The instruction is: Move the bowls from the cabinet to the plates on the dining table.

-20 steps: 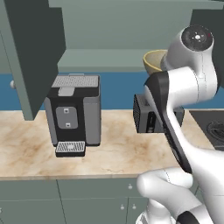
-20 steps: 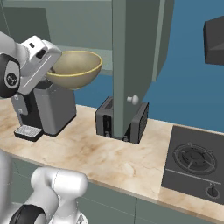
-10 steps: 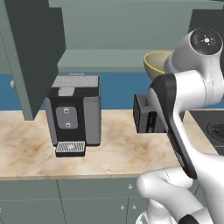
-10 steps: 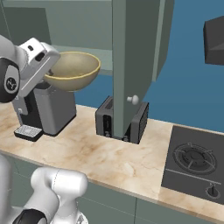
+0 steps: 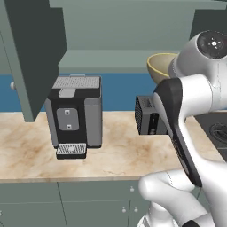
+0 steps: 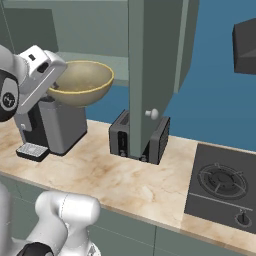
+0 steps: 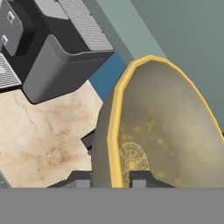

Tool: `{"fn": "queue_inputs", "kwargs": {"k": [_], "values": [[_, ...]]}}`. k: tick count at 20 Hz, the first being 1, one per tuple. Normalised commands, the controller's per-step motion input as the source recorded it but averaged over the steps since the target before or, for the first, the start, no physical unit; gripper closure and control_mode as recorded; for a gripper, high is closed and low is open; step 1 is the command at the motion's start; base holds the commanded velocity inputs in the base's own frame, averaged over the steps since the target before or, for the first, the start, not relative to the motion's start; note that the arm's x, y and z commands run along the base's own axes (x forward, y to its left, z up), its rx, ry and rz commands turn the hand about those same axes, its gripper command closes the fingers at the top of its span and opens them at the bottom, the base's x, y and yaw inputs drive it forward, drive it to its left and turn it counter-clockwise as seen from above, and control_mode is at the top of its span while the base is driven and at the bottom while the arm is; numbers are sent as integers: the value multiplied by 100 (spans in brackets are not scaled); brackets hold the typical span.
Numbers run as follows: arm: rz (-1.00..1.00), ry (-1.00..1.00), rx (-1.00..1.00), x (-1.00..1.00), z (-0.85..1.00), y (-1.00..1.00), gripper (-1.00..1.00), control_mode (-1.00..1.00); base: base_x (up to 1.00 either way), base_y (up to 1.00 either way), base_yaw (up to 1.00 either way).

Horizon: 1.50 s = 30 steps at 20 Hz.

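olive bowl held clear of the cupboard, transfer under way

left to right along the worktop: the open grey-green wall cupboard (image 5: pixel 111 31) with its tall flat door (image 5: pixel 33 53) swung out at the far left, the black-and-grey coffee machine (image 5: pixel 75 113) below it on the beige marble worktop (image 5: pixel 26 150), then the black slotted toaster (image 5: pixel 148 116), then the dark hob (image 6: pixel 222 187) at the right end.

change noted: over the last second the pale yellowish-olive smooth bowl (image 6: pixel 80 89) has drifted a little outward and toward me while the base views held steady. it now hangs in the air to the right of the coffee machine and in front of the cupboard's pale shelf (image 5: pixel 106 61), touching neither. i judge the pickup of this bowl finished and the carry to the dining table begun.

my gripper (image 7: pixel 109 178) is closed nearly all the way, the fingers (image 7: pixel 139 178) pinching the bowl's rim, one inside the wall and one outside. the bowl sits roughly level in the right base view.

hidden or unclear: my own arm covers most of the bowl in the left base view, leaving its left part in view. the cupboard door in the right base view screens much of the interior, so i cannot tell whether the second bowl is on the shelf.
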Motion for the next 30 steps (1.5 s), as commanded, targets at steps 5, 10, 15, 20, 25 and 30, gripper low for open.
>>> {"fn": "queue_inputs", "kwargs": {"k": [5,10,15,20,25,30], "values": [[0,0,0,-15,0,0,100,-100,0,0,0],[0,1,0,-15,0,0,100,-100,0,0,0],[0,0,0,-2,0,0,100,100,-9,0,1],[0,0,0,0,0,0,100,100,-20,1,3],[0,0,0,0,0,0,100,100,-39,4,3],[0,0,0,0,0,0,100,100,-49,0,3]]}}
